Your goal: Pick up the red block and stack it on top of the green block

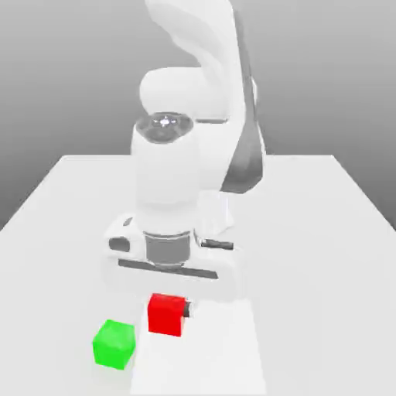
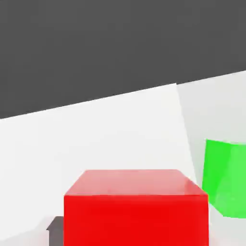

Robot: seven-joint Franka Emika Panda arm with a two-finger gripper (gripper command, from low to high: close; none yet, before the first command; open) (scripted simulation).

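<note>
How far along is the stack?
Reach looks done: the gripper is right at the red block. Grasp is probably in hand, though grip and lift aren't confirmed. Left: carry it across to the green block, off to the side with a bare top, then lower and release.

Below the gripper (image 1: 168,312), seen against a white rectangular strip (image 1: 216,356): the red cube-shaped block (image 1: 166,315). On the pale flat table (image 1: 317,232), just beyond the strip's edge on the exterior view's left: the green cube-shaped block (image 1: 114,345), apart from the red one. Behind both blocks: the white robot arm (image 1: 165,178).
</note>
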